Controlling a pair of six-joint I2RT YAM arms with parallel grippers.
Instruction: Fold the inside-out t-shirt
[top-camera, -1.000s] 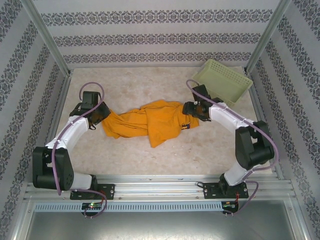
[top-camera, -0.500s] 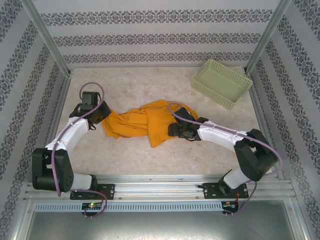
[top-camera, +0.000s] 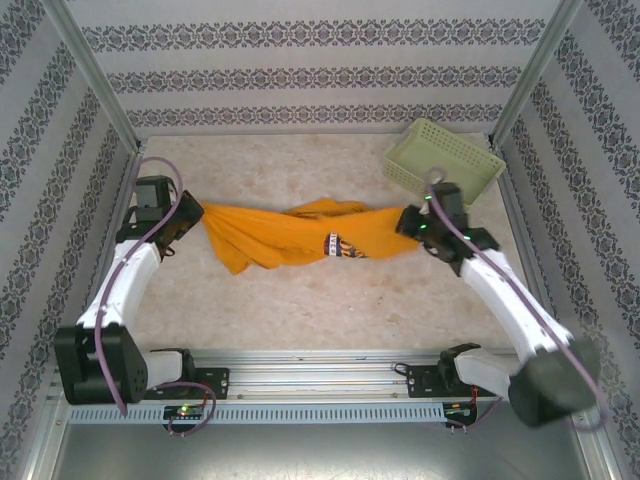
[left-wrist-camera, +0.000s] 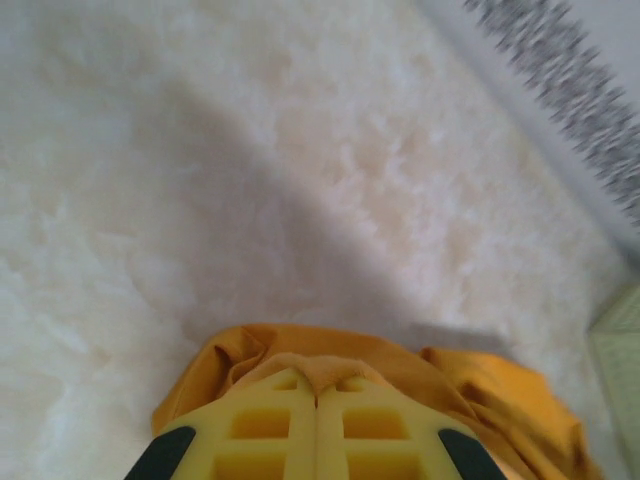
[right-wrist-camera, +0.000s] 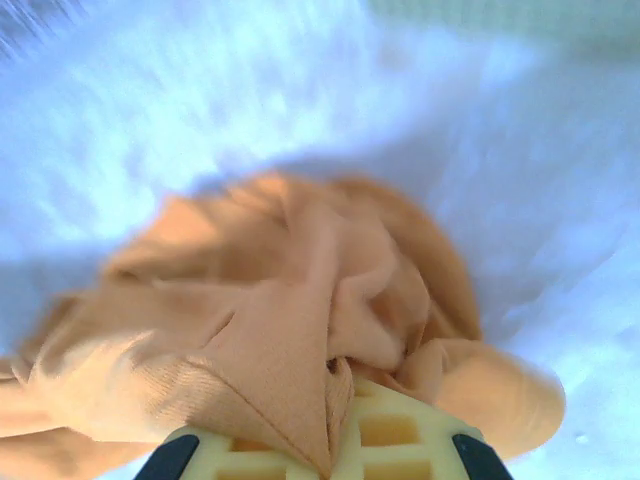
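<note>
The inside-out t-shirt (top-camera: 285, 238), orange-yellow, is seen stretched as a twisted band across the middle of the table (top-camera: 300, 320), running between its left and right edges. A dark print is glimpsed near the centre. Whether the sagging middle touches the surface cannot be told. The left end is pinched by the left gripper (top-camera: 196, 222), whose yellow fingers (left-wrist-camera: 270, 430) are pressed together on a fold of cloth. The right end is clamped by the right gripper (top-camera: 405, 224), with fabric bunched between its jaws. A pale green basket (top-camera: 445, 165) is set at the far right corner. The cotton is judged soft, light and limp. It is best taken at hems or shoulder seams.
</note>
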